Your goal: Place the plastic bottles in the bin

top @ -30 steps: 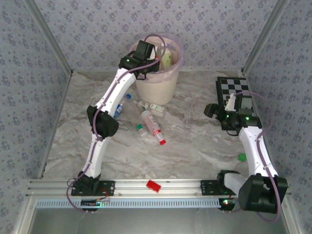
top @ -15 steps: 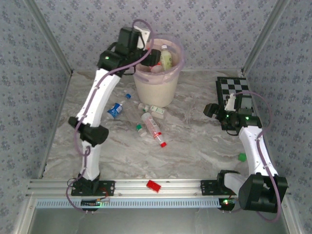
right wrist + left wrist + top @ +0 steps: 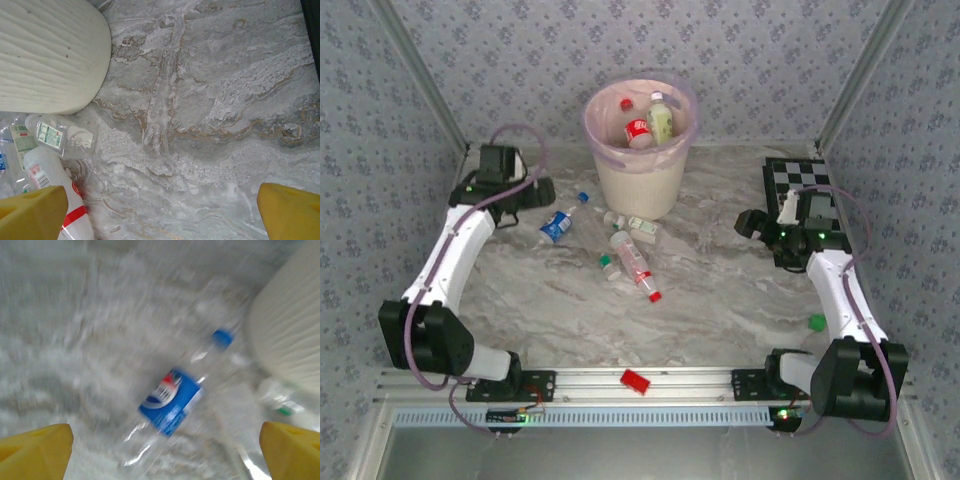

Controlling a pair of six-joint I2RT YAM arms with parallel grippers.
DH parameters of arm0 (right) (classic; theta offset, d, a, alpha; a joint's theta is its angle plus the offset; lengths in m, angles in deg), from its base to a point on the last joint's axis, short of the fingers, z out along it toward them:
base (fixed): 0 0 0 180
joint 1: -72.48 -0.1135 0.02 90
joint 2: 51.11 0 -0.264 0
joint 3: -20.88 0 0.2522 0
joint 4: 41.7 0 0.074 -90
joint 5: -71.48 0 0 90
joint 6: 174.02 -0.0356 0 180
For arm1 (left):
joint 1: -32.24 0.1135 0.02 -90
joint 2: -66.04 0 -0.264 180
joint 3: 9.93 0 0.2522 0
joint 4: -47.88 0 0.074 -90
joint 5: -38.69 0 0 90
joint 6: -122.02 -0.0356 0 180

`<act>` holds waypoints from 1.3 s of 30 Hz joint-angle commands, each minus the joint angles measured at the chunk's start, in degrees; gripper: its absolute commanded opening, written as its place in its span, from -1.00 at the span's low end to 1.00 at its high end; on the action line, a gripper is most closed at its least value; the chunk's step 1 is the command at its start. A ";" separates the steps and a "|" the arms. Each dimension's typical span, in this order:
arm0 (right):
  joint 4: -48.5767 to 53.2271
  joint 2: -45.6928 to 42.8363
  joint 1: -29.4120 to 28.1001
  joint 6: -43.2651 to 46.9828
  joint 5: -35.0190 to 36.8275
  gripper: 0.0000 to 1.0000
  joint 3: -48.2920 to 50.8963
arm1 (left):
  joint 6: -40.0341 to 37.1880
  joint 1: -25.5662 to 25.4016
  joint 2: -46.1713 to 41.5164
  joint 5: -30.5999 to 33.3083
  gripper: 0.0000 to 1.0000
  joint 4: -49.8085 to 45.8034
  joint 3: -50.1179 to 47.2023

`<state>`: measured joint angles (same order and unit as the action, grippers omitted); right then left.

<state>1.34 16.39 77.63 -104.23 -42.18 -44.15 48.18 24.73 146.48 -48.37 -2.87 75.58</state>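
Two plastic bottles point(image 3: 648, 122) lay in the bin point(image 3: 638, 185), some five loose on the table point(image 3: 720, 290); left gripper point(image 3: 162, 450) and right gripper point(image 3: 160, 212) stood spread, empty.

The surface point(image 3: 225, 100) looked like matt stone, grey-white with brownish veins. The bin point(image 3: 45, 55) was cream plastic, its wall dull and faintly rippled. Its bag point(image 3: 590, 118) was thin, translucent pink film. The blue-capped bottle point(image 3: 172, 404) was clear, glossy plastic with a shiny blue label. The rail point(image 3: 700, 380) at the near edge looked like brushed, grooved metal.
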 commanded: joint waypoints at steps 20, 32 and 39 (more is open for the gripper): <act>0.78 1.53 -4.26 -1.72 1.90 0.97 -3.40 | 1.33 0.82 17.02 -3.11 0.61 13.07 -10.61; 1.14 2.54 -5.83 -1.83 2.00 0.97 -6.46 | 2.84 1.77 12.45 -2.17 -0.04 12.17 -11.98; -1.20 1.18 -7.07 -3.07 -7.16 0.96 -11.50 | 2.30 -0.12 -1.38 -3.19 -0.10 8.78 -10.22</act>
<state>1.34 18.60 71.34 -105.93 -42.99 -52.15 50.76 25.82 153.06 -51.27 7.33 63.89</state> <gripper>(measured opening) 0.984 0.452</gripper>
